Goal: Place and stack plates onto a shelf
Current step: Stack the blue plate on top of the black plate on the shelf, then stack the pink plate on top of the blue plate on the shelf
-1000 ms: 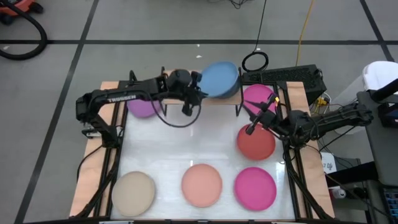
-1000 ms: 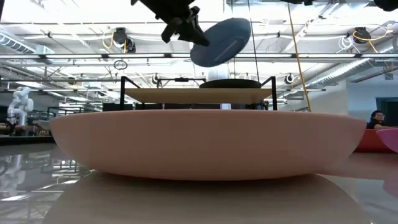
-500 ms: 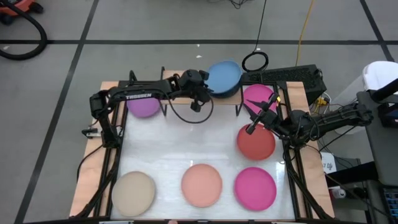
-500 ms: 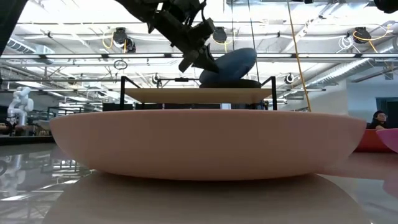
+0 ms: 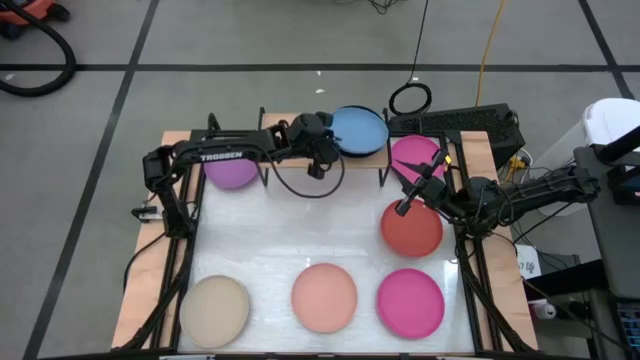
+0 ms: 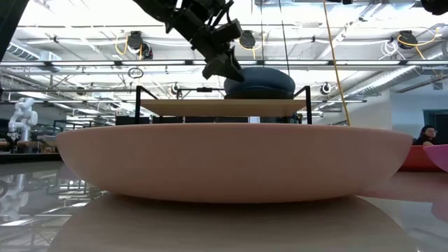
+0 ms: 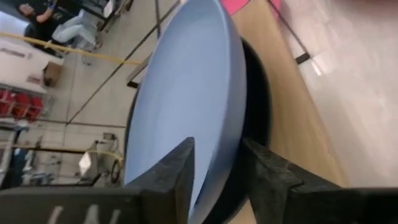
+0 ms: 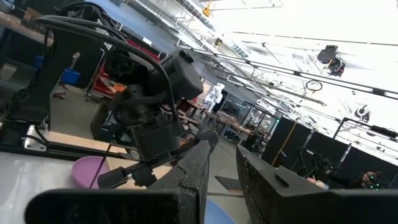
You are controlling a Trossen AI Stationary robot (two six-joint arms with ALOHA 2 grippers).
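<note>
The blue plate (image 5: 360, 128) rests tilted on the black plate (image 6: 259, 92), which rests on the light-wood shelf (image 6: 210, 106) at the table's far side. My left gripper (image 5: 335, 143) is open at the blue plate's near-left rim. My right gripper (image 5: 402, 206) hovers over the far edge of the red plate (image 5: 412, 232), its fingers a narrow gap apart with nothing between them. On the white table lie a beige plate (image 5: 214, 308), a salmon plate (image 5: 324, 296) and a magenta plate (image 5: 410, 303). A purple plate (image 5: 230, 172) and a second magenta plate (image 5: 415, 153) sit at the shelf's ends. My left gripper has the blue plate's rim (image 7: 227, 158) between its open fingers, one finger over the plate's inside and one outside it. I cannot tell whether either finger touches the rim. The fingers slant down from the table's left. The plate lies aslant on the black plate.
The shelf's thin black right legs (image 5: 383, 178) stand between my two grippers. A dark device with cables (image 5: 455, 122) sits behind the shelf at the far right. Bare white tabletop (image 5: 300, 225) lies between the shelf and the near row of plates.
My left gripper has gone down and toward the table's far right with the blue plate. The plate was tilted in the air above the shelf. It has come down onto the black plate and is still tilted.
</note>
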